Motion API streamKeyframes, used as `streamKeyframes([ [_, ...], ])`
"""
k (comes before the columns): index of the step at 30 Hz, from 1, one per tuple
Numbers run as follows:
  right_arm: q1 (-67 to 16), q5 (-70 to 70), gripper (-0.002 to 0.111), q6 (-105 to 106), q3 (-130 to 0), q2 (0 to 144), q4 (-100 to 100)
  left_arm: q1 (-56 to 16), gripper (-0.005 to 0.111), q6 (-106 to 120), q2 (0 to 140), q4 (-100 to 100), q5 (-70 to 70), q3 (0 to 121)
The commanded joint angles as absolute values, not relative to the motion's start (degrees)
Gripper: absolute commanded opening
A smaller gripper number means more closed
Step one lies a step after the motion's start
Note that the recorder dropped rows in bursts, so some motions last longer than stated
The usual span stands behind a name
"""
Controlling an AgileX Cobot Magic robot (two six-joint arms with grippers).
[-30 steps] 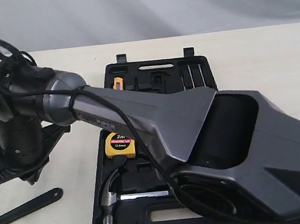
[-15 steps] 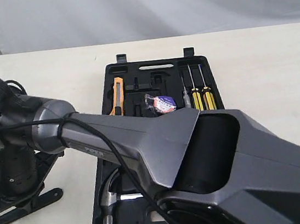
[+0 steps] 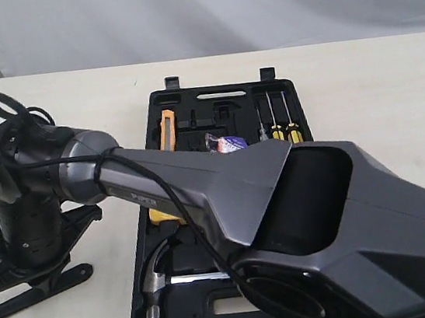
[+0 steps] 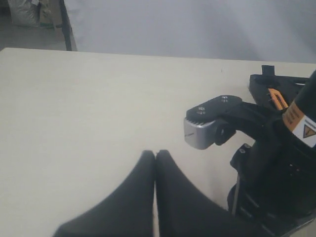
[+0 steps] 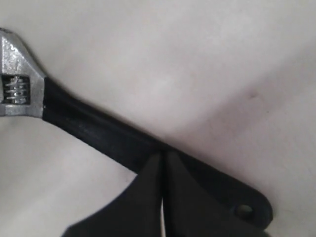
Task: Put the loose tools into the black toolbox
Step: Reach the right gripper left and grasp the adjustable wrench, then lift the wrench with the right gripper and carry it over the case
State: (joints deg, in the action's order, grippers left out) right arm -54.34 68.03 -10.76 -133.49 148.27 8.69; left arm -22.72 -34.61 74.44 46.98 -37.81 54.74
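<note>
Wrench on tabletop, right pincer clenched over its handle, left pincer clenched empty, orange warning-triangle label on right arm

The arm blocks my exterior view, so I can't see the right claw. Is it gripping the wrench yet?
Observer: No. The right wrist view shows the right claw shut, its fingertips together over the handle of the adjustable wrench, with nothing between them.
Operator: Where along the handle?
Observer: About the middle, between the silver head and the hanging hole.
Operator: And the left claw?
Observer: The left wrist view shows the left claw shut too, over bare table and holding nothing.
</note>
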Motion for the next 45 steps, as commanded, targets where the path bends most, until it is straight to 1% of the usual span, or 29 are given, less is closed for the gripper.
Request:
streamKeyframes([
  [1,-51.7,70.0,-0.001,-10.9,-132.1,149.0,3.2,-22.5,0.001,-35.2,74.0,46.2,-36.8,54.2],
  [7,-50.0,70.0,-0.001,-9.7,-132.0,148.9,2.7,-22.5,0.001,-35.2,74.0,46.2,-36.8,54.2],
  [10,-49.5,70.0,-0.001,-6.2,-132.2,146.3,3.0,-22.5,0.001,-35.2,74.0,46.2,-36.8,54.2],
  [15,-49.4,70.0,-0.001,5.8,-136.8,143.4,6.6,-22.5,0.001,-35.2,74.0,46.2,-36.8,54.2],
  [19,-49.4,69.9,-0.001,20.7,-138.3,144.7,17.5,-22.5,0.001,-35.2,74.0,46.2,-36.8,54.2],
  [22,-49.9,64.6,-0.001,31.8,-138.3,146.7,23.8,-22.5,0.001,-35.2,74.0,46.2,-36.8,54.2],
  [24,-50.1,63.1,0.001,34.8,-138.3,147.6,24.2,-22.5,0.001,-35.2,74.0,46.2,-36.8,54.2],
  [26,-50.1,63.0,0.010,35.2,-138.3,148.3,24.4,-22.5,0.001,-35.2,74.0,46.2,-36.8,54.2],
  [28,-50.1,63.9,0.024,35.2,-138.3,149.1,24.4,-22.5,0.001,-35.2,74.0,46.2,-36.8,54.2],
  [30,-50.1,64.1,0.041,36.0,-138.3,149.7,24.4,-22.5,0.001,-35.2,74.0,46.2,-36.8,54.2],
  [32,-50.1,63.8,0.051,38.8,-138.3,150.2,24.4,-22.5,0.001,-35.2,74.0,46.2,-36.8,54.2],
  [33,-50.1,63.4,0.054,40.9,-138.3,150.5,24.4,-22.5,0.001,-35.2,74.0,46.2,-36.8,54.2],
  [43,-49.6,58.8,0.052,43.5,-135.8,153.7,22.1,-22.5,0.001,-35.2,74.0,46.2,-36.8,54.2],
  [44,-49.4,59.2,0.050,43.5,-135.1,153.9,22.2,-22.5,0.001,-35.2,74.0,46.2,-36.8,54.2],
  [45,-49.2,59.7,0.045,43.5,-134.4,153.9,22.2,-22.5,0.001,-35.2,74.0,46.2,-36.8,54.2],
])
